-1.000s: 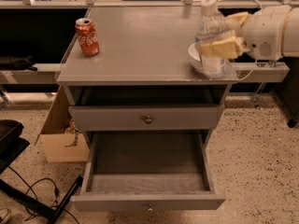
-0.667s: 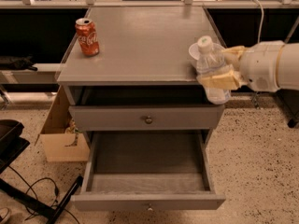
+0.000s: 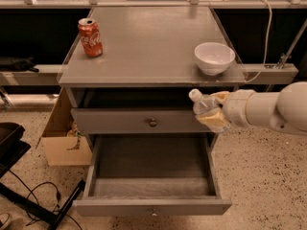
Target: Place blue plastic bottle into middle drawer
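Reaching in from the right edge of the frame on a smooth, rounded white arm, the gripper is clenched around the blue plastic bottle, with one yellowish finger under the clear body and another above it. The bottle is tilted, its white cap pointing toward the upper left. It sits in the air at the right centre of the frame, in front of the right end of the upper drawer front and higher in the frame than the right side of the middle drawer.

That middle drawer is pulled out in the lower centre. It is a wide, shallow grey box with a bare wood-grain floor and a small round knob on its front. The closed front above it has a similar metal knob.

On the flat matte grey cabinet top, a red cola can stands upright at the upper left and a glossy round white bowl sits near the right front corner, well apart from the can. A brown cardboard box stands on the speckled floor at the left, just beside the cabinet.
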